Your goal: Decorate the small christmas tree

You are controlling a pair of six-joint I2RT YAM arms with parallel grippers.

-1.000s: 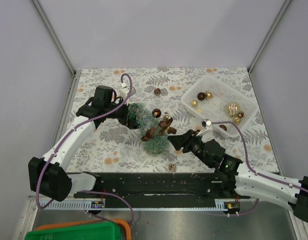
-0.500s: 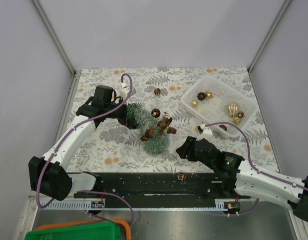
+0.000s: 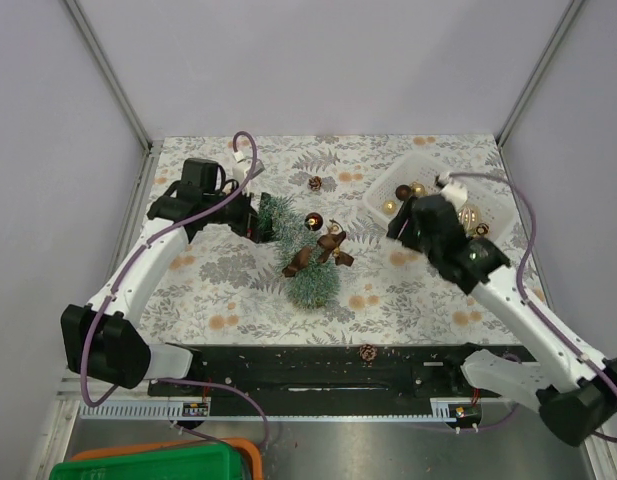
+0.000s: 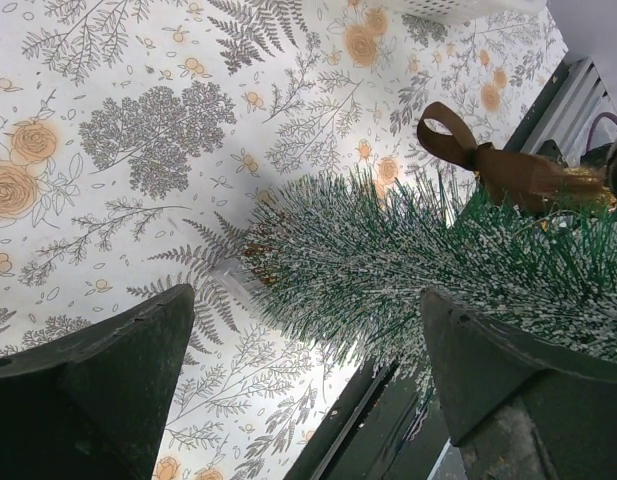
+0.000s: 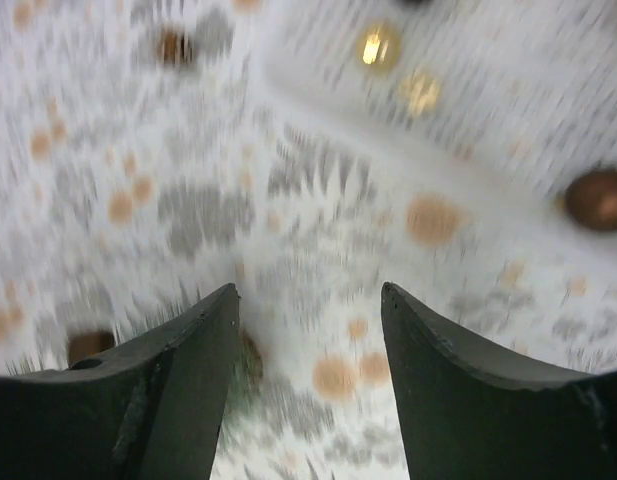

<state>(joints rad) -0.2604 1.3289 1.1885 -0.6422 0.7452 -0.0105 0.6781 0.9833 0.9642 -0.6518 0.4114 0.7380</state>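
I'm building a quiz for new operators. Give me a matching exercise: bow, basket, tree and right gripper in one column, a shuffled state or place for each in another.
1 bow
2 basket
3 tree
4 right gripper

A open, holding nothing
B tip between the fingers of the left gripper
C brown, on the tree
D white, holds gold balls

Pairs: 1-C, 2-D, 3-B, 4-A

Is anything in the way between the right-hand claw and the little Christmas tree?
Nothing visible. Only bare patterned tablecloth lies between the right claw, open by the white basket, and the small christmas tree.
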